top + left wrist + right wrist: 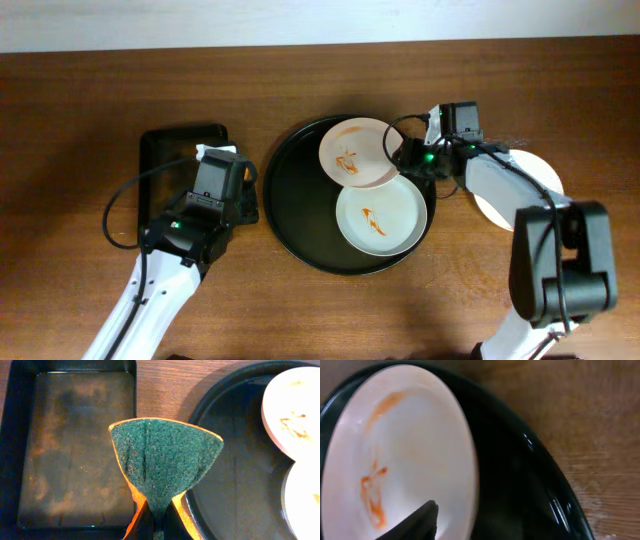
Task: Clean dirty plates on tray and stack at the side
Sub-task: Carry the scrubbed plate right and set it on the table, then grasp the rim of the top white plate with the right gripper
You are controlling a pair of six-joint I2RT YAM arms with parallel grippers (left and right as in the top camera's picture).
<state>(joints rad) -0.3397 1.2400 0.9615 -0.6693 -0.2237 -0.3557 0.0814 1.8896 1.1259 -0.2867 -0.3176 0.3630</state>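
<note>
Two dirty plates with orange smears lie on the round black tray [290, 215]: a far plate [357, 150] overlapping a near plate [382, 218]. A third white plate [535, 180] lies on the table to the right, partly under my right arm. My right gripper [405, 155] is open at the far plate's right rim [410, 450]. One finger shows over the plate [480, 522]; the other is lost against the tray [530, 485]. My left gripper [159, 527] is shut on a green and orange sponge [165, 460], left of the tray.
A smaller rectangular dark tray [165, 155] with orange-brown residue [75, 450] sits left of the round tray, under my left gripper [215, 170]. Bare wooden table lies in front and behind.
</note>
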